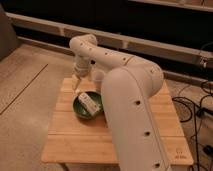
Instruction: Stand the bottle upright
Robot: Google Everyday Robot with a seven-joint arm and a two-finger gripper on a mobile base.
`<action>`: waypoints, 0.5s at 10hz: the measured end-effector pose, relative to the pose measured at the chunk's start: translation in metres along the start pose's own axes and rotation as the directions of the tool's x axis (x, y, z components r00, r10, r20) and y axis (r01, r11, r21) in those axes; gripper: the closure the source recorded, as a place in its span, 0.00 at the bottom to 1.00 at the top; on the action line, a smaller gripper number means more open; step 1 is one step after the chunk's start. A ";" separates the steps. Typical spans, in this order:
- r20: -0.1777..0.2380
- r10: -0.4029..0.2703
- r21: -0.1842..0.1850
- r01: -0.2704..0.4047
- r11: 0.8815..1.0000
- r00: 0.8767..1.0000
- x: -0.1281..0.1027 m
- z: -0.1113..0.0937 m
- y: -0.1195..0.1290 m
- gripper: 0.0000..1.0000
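Up at eleven o'clock from the green bowl (76,106), my tool (77,85) hangs open and empty, so I should lower it slowly and pinch the bottle (90,101) lying inside across its middle.

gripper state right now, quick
Gripper: open, holding nothing, over the table's far left part, just beyond the bottle lying in the green bowl.

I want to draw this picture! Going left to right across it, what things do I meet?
The hand over the back left of the table → green bowl with the bottle lying in it → big white arm.
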 end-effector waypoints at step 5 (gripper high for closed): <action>-0.054 -0.036 -0.005 0.036 0.999 0.998 0.007 0.016 0.001 0.35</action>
